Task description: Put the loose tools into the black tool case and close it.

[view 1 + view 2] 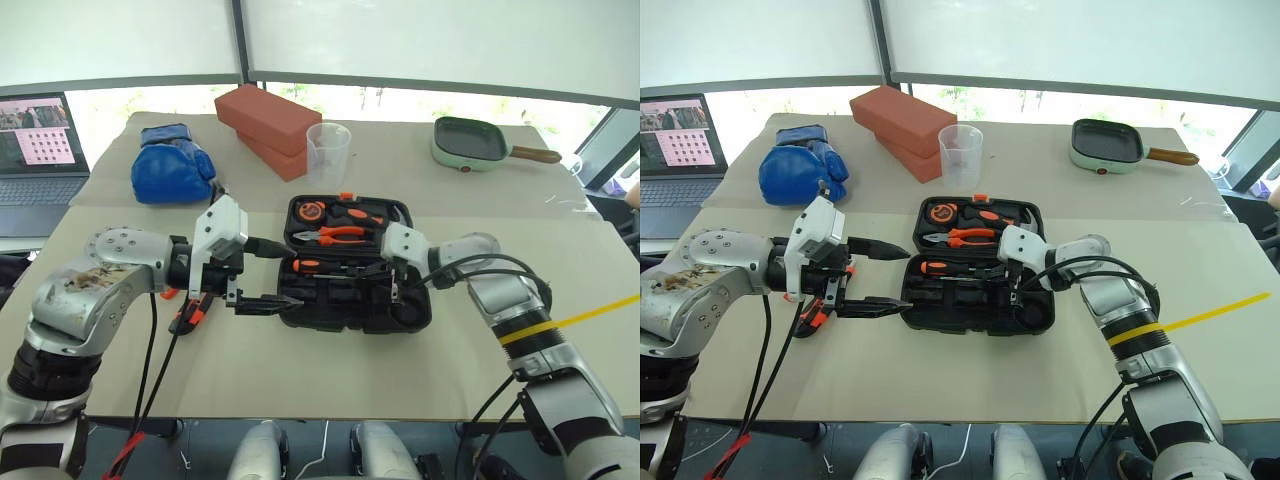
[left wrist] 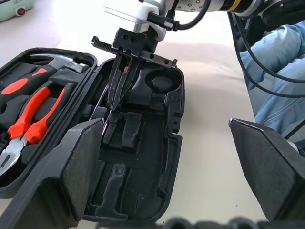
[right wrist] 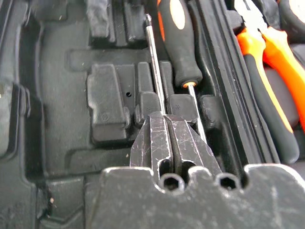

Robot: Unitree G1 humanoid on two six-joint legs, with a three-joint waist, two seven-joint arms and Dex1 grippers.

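The black tool case [image 1: 400, 318] lies open at the table's middle. Its far half holds orange pliers [image 1: 340, 235] and other tools. My right gripper [image 3: 164, 117] reaches into the near half, shut on the thin steel shaft [image 3: 153, 57] of a slim tool. That shaft lies over the moulded slots beside a screwdriver with a black-orange handle [image 3: 178, 43] seated in the case. My left gripper [image 1: 285, 275] is open at the case's left edge, pointing across it with nothing between its fingers. An orange-black loose tool [image 1: 190, 312] lies on the table under the left wrist.
A blue boxing glove [image 1: 170, 165], two red bricks [image 1: 265, 115] and a clear cup [image 1: 328, 150] stand behind the case. A green pan [image 1: 470, 140] sits far right and a laptop [image 1: 40, 150] far left. A person's jeans-clad legs [image 2: 281, 71] are beyond the table's near edge.
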